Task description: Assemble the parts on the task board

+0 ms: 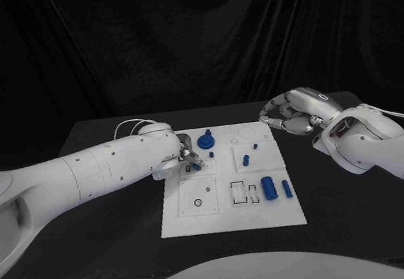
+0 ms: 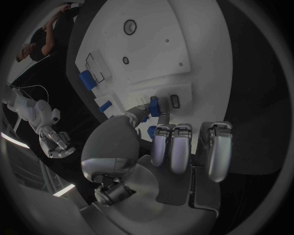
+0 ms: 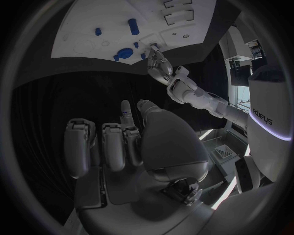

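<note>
Board (image 1: 231, 207) lies mid-bench (image 1: 104, 225), black drape behind. Left hand (image 1: 188, 158) pinches a blue part (image 2: 154, 105) at board's left edge. Right hand (image 1: 292, 112) clenched, empty, beyond board's far right corner.

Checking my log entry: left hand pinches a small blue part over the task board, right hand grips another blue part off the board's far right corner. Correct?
Half right. The left hand does pinch a small blue part over the task board. The right hand grips nothing, though: the right wrist view shows its fingers curled with no part in them, over the black table.
</note>
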